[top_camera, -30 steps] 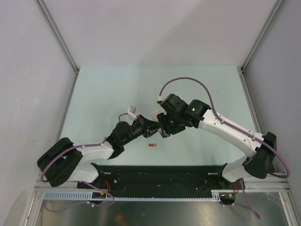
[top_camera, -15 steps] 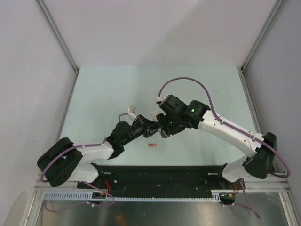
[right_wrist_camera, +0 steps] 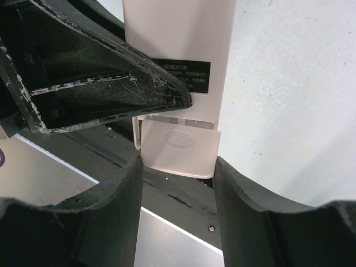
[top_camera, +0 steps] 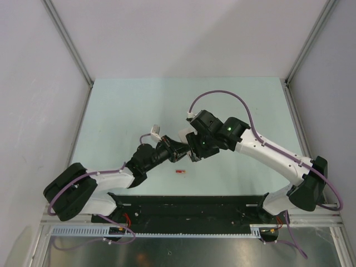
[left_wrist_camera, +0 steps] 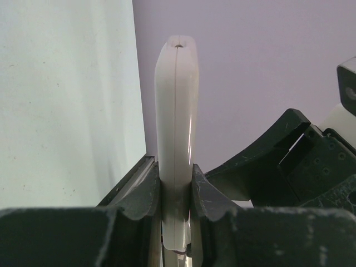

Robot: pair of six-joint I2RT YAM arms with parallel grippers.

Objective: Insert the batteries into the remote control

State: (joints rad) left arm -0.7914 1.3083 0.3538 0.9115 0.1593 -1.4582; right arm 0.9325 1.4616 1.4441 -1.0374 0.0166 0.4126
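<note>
1. Left tool: clamped on remote control, centre frame, held on edge
2. Right tool: closed on the remote control's back-cover end
3. Red battery: on table, below both tools

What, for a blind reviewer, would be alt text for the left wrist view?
The left gripper clamps a white remote seen edge-on, its seam running up the middle. Pale table lies left; the dark right arm sits at right.
</note>
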